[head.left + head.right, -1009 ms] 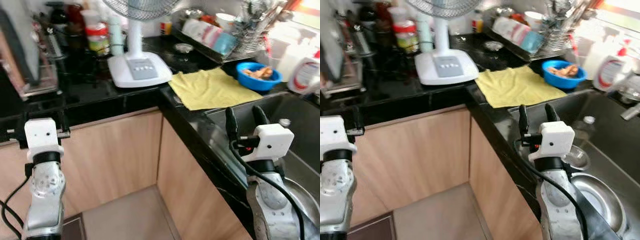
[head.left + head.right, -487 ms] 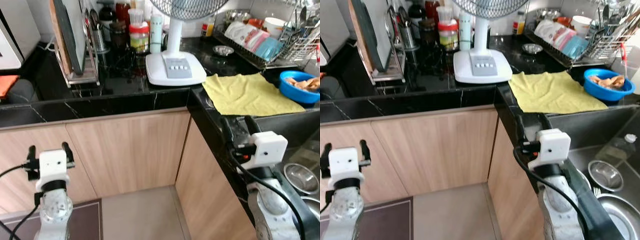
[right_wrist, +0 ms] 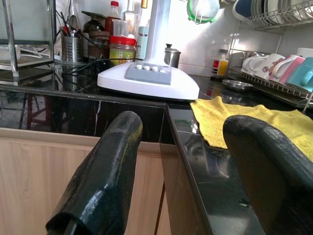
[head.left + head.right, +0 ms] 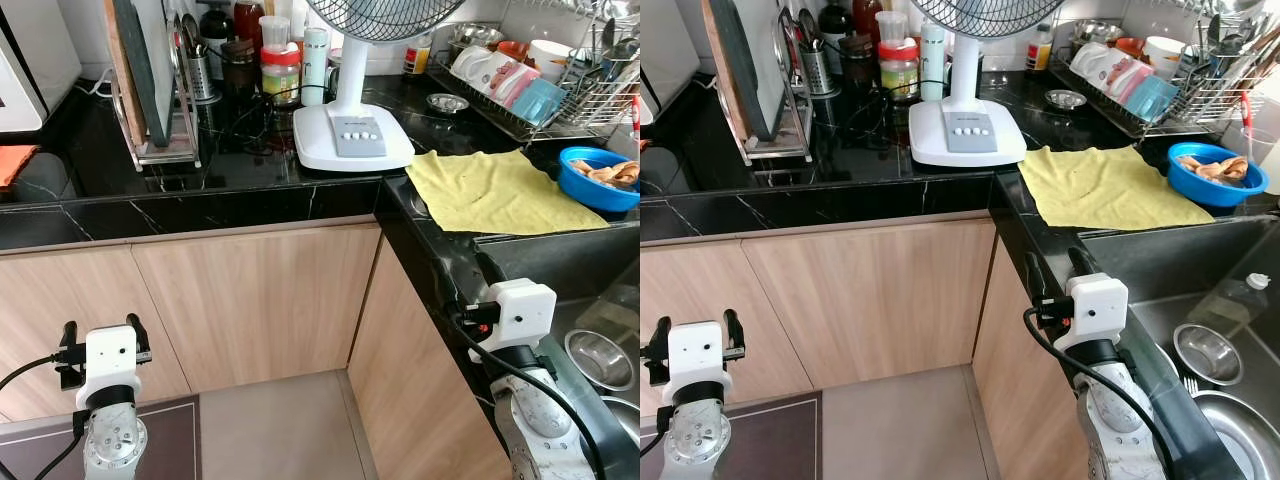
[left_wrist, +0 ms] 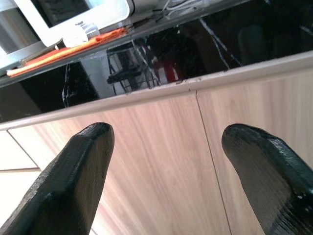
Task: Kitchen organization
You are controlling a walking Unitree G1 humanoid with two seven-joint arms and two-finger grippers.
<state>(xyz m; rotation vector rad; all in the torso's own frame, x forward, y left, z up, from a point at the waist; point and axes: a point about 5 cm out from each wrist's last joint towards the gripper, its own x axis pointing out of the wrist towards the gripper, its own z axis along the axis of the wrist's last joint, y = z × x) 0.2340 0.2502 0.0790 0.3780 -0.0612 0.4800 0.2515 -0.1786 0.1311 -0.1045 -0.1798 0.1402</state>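
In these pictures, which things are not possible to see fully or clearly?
- Fan: its head is cut by the top edge of the left eye view.
- Blue bowl: contents too small to name.
- Sink: partly hidden behind the right gripper and its arm.
- Jars behind the fan: labels unreadable.

The black counter [image 4: 250, 175] bends around a corner, and the white fan base [image 4: 350, 138] stands on it right at the bend, straight out past the right gripper's fingers [image 3: 105, 169]. A yellow cloth [image 4: 495, 190] lies flat just beside the fan base, near the edge by the sink, and a blue bowl [image 4: 603, 178] sits at the cloth's far end. Jars and bottles [image 4: 280, 65] stand behind the fan base, with a metal rack [image 4: 160, 90] beside them.
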